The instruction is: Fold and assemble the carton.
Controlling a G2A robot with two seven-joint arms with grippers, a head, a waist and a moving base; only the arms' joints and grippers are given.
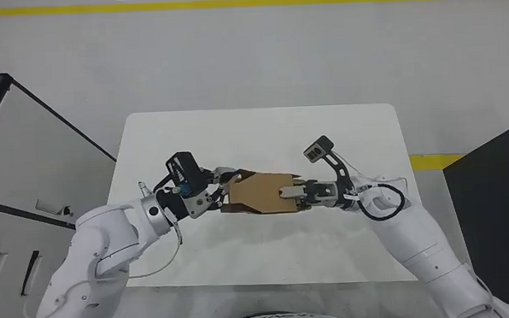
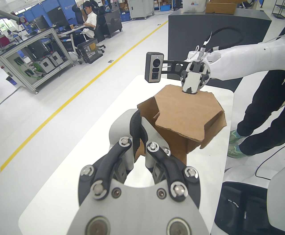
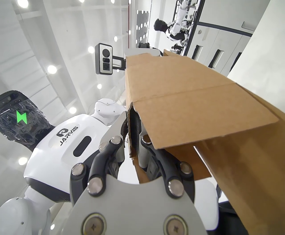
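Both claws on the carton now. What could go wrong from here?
1. The left claw and right claw each pinch a thin edge at opposite ends of the carton; uneven pulling could tear or slip it.
2. The top flap lies loose, one corner overhanging; it might spring open.

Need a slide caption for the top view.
Left end effector and right end effector grip the partly folded carton at the table centre.
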